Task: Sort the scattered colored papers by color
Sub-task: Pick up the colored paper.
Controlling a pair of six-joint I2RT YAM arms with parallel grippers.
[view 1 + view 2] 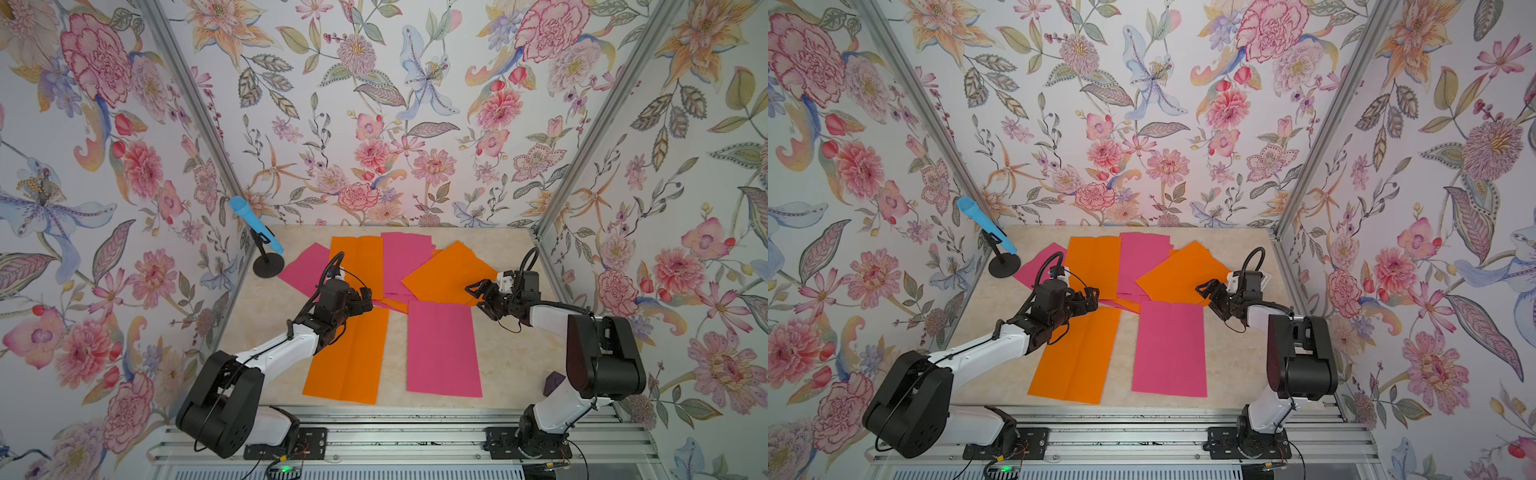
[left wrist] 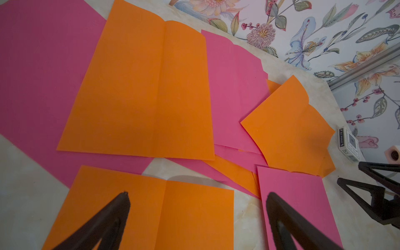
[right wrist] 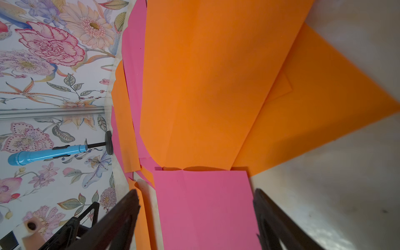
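My left gripper point(image 2: 198, 194) is spread wide and empty at the upper edge of the lower orange sheet point(image 1: 349, 357). My right gripper point(image 3: 197, 191) is also spread, gripping nothing, by the upper right corner of the pink sheet point(image 1: 442, 349). The remaining colored papers point(image 1: 405, 266) overlap, mixed, at frame centre.

Robot lab booth: floral walls point(image 1: 374, 104), aluminium rail point(image 1: 395, 436).

Front: orange sheet point(image 1: 347, 357) and pink sheet point(image 1: 442, 349), flat, slightly apart.
Back: mixed pile point(image 1: 405, 262), orange and pink overlapping.
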